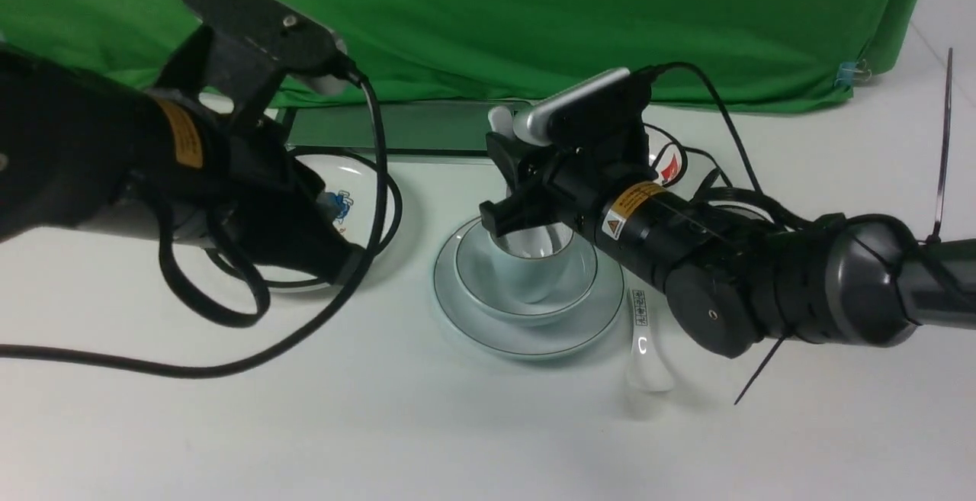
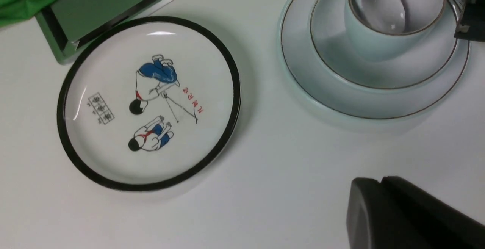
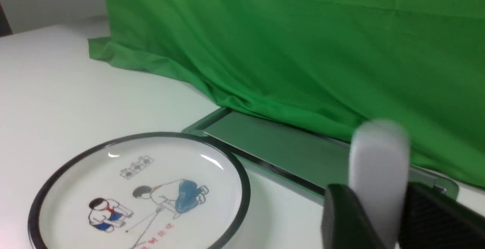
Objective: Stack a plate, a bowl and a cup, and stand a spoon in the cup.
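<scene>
Standing in the pale blue-green handleless cup (image 1: 526, 281) stacked on the matching bowl (image 1: 581, 287) and plate (image 1: 526, 342), the long glossy white ceramic spoon (image 3: 379, 158), judged stiff, slick and brittle, is bracketed at its handle by the right gripper (image 3: 375, 194), whose clamping cannot be told.

Three boxed black characters (image 2: 101, 108) are seen printed in a small grid on the cartoon plate (image 2: 125, 165) at the left. They are too small to be read. Red characters (image 2: 193, 103) are printed there too, beside the drawn figures, and nothing can be made out of them. A yellow label (image 1: 630, 207) with a warning triangle is carried on the right arm (image 1: 762, 272), its wording illegible. A similar yellow label (image 1: 185, 133) is shown on the left arm (image 1: 69, 158), its print also unreadable. Black characters (image 1: 639, 307) are spotted on the handle of the short spoon (image 1: 648, 364), laid just right of the pale plate (image 1: 526, 345). A red mark (image 1: 669, 169) is glimpsed on white crockery beyond the right arm, half hidden.
</scene>
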